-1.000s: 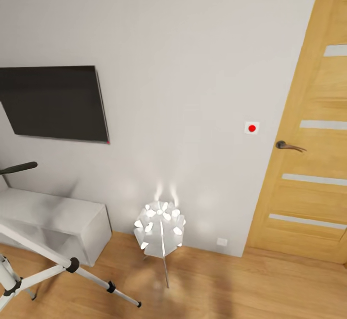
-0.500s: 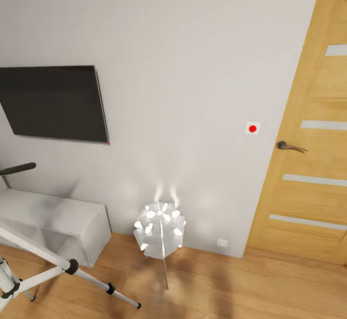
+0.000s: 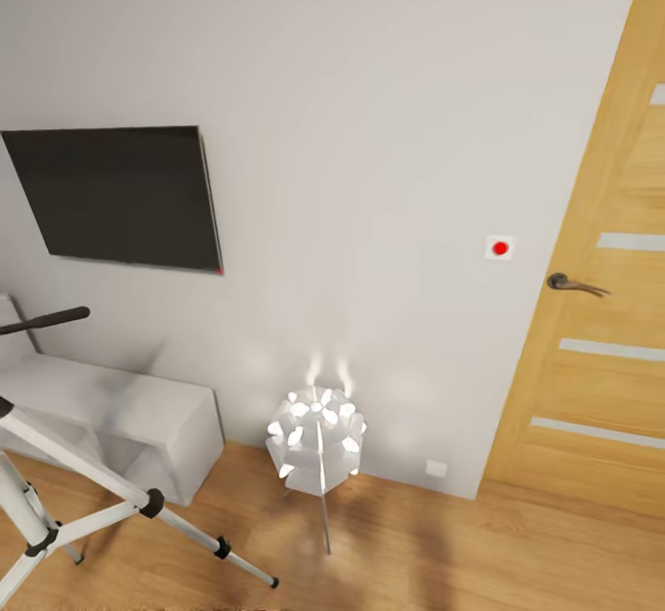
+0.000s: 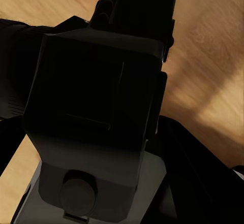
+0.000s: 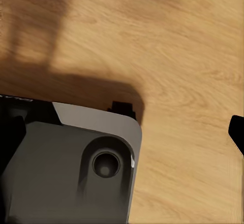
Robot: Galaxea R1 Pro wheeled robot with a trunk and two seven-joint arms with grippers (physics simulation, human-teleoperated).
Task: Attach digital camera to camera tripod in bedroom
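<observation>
Carrying the digital camera (image 4: 96, 102) pinched in my left gripper (image 4: 101, 132), I see the camera tripod (image 3: 55, 491) low at my left near the floor lamp (image 3: 317, 436). Mounting remains undone. Whether my right gripper's jaws are spread, I cannot tell.

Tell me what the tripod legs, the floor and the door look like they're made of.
The camera tripod: legs look like silver-white painted metal tubes, smooth with a soft sheen, and the joints and feet are matte black, probably plastic or rubber. The floor: light wood planks, visible grain, satin finish. The door: honey-coloured wood or veneer with pale inset strips, possibly frosted glass, and a dark metal-looking lever.
</observation>
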